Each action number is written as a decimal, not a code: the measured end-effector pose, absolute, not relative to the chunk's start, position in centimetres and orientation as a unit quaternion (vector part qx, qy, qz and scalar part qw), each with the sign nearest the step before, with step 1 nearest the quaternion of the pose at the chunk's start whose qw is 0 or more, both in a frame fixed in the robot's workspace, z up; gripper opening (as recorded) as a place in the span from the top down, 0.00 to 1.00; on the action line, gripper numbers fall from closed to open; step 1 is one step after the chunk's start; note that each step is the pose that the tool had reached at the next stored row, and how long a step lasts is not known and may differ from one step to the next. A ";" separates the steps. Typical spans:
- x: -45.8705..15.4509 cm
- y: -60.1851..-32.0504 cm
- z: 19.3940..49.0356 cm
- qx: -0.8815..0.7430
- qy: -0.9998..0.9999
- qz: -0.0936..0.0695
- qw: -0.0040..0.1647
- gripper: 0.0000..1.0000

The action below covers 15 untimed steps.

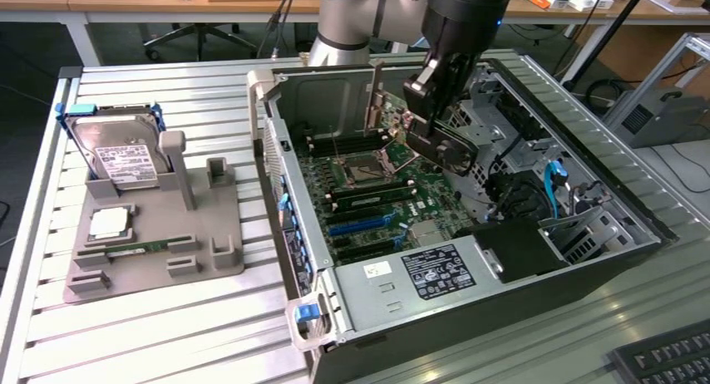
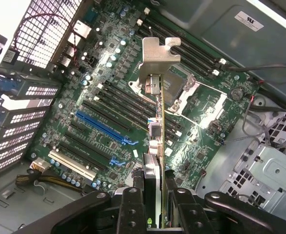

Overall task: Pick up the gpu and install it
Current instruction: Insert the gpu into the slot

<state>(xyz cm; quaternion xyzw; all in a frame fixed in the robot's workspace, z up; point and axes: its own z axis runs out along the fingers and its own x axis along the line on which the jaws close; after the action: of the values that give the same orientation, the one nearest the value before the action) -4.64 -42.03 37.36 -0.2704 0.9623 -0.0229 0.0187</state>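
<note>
One thin card is all the pincer (image 1: 427, 139) has to carry. Its fingers (image 2: 133, 204) are drawn in partway, one on each flat face of the gpu (image 2: 155, 131), gripping the end away from the silver bracket (image 2: 157, 58).

From where I stand, the card hangs on edge inside the open case (image 1: 466, 292), above the motherboard (image 1: 367, 193) near the processor socket. As far as I can tell it touches nothing below. In the wrist view the long blue slot (image 2: 101, 127) lies off to one side of the card rather than under it, so the card is not seated.

I would judge it light and stiff, easy to lift and unlikely to sag. It looks delicate, though, with a bare circuit board and small parts that would not take a knock or a hard squeeze. The black face looks smooth, and held at one end the card could pivot between the fingers if its lower edge caught on something. The flat faces look the sensible place to hold it, clear of the contact edge and the bracket.

Over on the worktop (image 1: 166, 334), the hard drive (image 1: 122, 160) stands in its grey holder (image 1: 155, 259), well apart from all this.
</note>
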 end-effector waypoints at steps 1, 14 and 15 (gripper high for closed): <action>-4.6 -42.0 37.4 -0.271 0.962 -0.023 0.019 0.73; -4.6 -42.0 37.4 -0.279 0.960 -0.024 0.019 0.73; -4.6 -42.0 37.4 -0.279 0.960 -0.024 0.019 0.73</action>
<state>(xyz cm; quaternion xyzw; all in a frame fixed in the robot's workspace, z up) -4.64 -42.03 37.35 -0.2793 0.9597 -0.0242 0.0185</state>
